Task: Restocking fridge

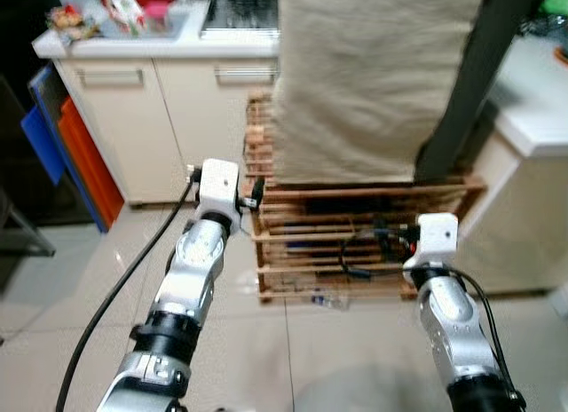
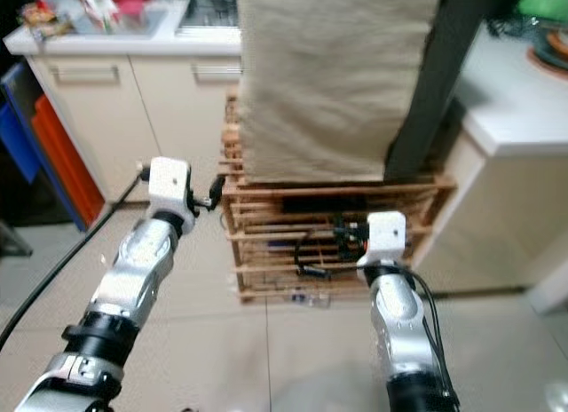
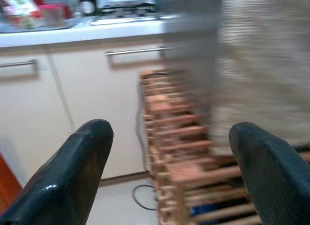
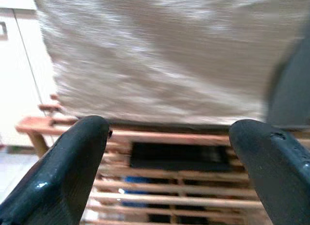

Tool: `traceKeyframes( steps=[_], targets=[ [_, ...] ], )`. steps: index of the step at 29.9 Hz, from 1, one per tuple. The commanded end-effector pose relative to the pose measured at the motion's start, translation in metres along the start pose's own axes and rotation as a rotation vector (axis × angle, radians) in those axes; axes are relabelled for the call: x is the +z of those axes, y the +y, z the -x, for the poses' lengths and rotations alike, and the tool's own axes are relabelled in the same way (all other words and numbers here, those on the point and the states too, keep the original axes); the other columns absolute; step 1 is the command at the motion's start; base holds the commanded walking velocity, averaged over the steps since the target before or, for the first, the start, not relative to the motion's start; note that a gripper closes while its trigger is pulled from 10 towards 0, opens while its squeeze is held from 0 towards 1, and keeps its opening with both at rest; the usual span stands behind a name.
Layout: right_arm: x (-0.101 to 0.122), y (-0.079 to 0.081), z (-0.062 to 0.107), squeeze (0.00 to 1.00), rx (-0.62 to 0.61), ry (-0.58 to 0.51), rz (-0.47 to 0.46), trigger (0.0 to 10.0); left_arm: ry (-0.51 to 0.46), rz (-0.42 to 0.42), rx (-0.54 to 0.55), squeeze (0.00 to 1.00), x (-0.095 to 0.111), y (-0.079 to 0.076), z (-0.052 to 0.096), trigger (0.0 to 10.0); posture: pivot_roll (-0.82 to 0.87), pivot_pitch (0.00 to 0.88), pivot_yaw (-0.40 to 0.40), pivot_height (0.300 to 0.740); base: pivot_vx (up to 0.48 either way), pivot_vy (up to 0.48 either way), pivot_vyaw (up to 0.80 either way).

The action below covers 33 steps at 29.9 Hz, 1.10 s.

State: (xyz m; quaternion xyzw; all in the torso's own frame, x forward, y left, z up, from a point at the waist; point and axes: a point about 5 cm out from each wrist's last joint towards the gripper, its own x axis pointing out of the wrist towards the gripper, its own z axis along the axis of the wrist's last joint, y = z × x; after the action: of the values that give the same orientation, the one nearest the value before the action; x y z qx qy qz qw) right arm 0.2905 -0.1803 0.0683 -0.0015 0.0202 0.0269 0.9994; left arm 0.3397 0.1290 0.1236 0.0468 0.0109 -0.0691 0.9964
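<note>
Both silver arms are raised in front of me. My left gripper (image 3: 170, 142) is open, its black fingers (image 3: 80, 162) spread wide with nothing between them, pointing at the left corner of a wooden slatted rack (image 1: 355, 225). My right gripper (image 4: 169, 137) is open too and empty, facing the rack's front. A beige cloth (image 1: 373, 75) drapes over something tall standing on the rack. The left wrist's white camera block (image 1: 219, 183) is beside the rack's left edge, and the right one (image 1: 437, 234) is near its right end.
Cream kitchen cabinets (image 1: 151, 119) under a white worktop (image 1: 169, 43) with packets and a hob stand behind at the left. A white counter (image 1: 532, 110) juts in at the right. A dark strip of the fridge shows beside the cloth. Orange and blue boards (image 1: 71, 154) stand at the far left. My right arm's cable hangs in front of the rack.
</note>
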Motion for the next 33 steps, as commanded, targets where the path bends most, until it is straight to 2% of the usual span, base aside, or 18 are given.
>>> traceKeyframes(
  steps=[1,2,3,6,7,10,11,14,17,20,22,29,32,33],
  targets=[
    [-0.001,-0.004,-0.002,0.00,-0.057,0.019,-0.060,10.0,-0.005,0.011,0.023,0.00,-0.001,0.011,0.005,10.0,-0.06,0.000,-0.021,0.740,0.244,0.416,0.00],
    [-0.001,-0.015,-0.001,0.00,-0.132,0.027,-0.088,10.0,-0.008,0.015,0.005,0.00,-0.003,0.013,0.011,10.0,-0.07,0.000,-0.023,0.740,0.000,0.431,0.00],
    [-0.001,-0.018,-0.001,0.00,-0.150,0.029,-0.093,10.0,-0.008,0.014,-0.001,0.00,-0.004,0.013,0.013,10.0,-0.07,0.000,-0.023,0.740,0.000,0.431,0.00],
    [-0.001,-0.022,0.001,0.00,-0.166,0.030,-0.076,10.0,-0.010,0.009,-0.002,0.00,-0.004,0.015,0.016,10.0,-0.08,0.000,-0.031,0.740,0.000,0.435,0.00],
    [-0.002,-0.026,0.002,0.00,-0.175,0.038,-0.058,10.0,-0.024,0.005,0.017,0.00,-0.002,0.021,0.017,10.0,-0.08,0.000,-0.038,0.740,0.000,0.446,0.00],
    [-0.003,-0.028,0.004,0.00,-0.182,0.044,-0.046,10.0,-0.036,0.003,0.031,0.00,0.000,0.026,0.018,10.0,-0.08,0.000,-0.038,0.740,0.000,0.446,0.00],
    [-0.005,-0.029,0.005,0.00,-0.176,0.055,-0.022,10.0,-0.051,0.031,0.066,0.00,0.005,0.034,0.014,10.0,-0.08,0.000,-0.031,0.740,0.000,0.480,-0.80],
    [-0.006,-0.030,0.005,0.00,-0.181,0.061,-0.022,10.0,-0.057,0.047,0.065,0.00,0.008,0.034,0.012,10.0,-0.08,0.000,-0.026,0.740,0.000,0.480,-0.80],
    [-0.003,-0.031,0.003,0.00,-0.191,0.056,-0.029,10.0,-0.066,0.039,0.030,0.00,0.012,0.028,0.012,10.0,-0.08,0.000,-0.015,0.740,0.000,0.480,-0.80],
    [-0.004,-0.028,0.002,0.00,-0.205,0.052,-0.032,10.0,-0.034,-0.057,-0.039,0.00,0.010,0.015,0.009,10.0,-0.05,0.000,-0.024,0.740,0.000,0.480,-0.80],
    [-0.006,-0.027,0.002,0.00,-0.203,0.060,-0.034,10.0,-0.024,-0.081,-0.053,0.00,0.008,0.011,0.007,10.0,-0.02,0.000,-0.043,0.740,0.000,0.480,-0.80],
    [-0.008,-0.021,-0.005,0.00,-0.180,0.081,-0.029,10.0,0.010,-0.053,-0.035,0.00,-0.003,0.006,0.010,10.0,-0.01,0.000,-0.061,0.740,0.000,0.480,-0.80],
    [-0.005,-0.019,-0.008,0.00,-0.174,0.059,-0.023,10.0,0.031,-0.094,-0.029,0.00,-0.011,0.002,0.015,10.0,-0.01,0.000,-0.065,0.740,0.000,0.000,-0.53],
    [-0.003,-0.017,-0.010,0.00,-0.167,0.049,-0.019,10.0,0.019,-0.065,-0.023,0.00,-0.012,0.001,0.019,10.0,-0.01,0.000,-0.062,0.740,0.000,0.000,0.00]
  ],
)
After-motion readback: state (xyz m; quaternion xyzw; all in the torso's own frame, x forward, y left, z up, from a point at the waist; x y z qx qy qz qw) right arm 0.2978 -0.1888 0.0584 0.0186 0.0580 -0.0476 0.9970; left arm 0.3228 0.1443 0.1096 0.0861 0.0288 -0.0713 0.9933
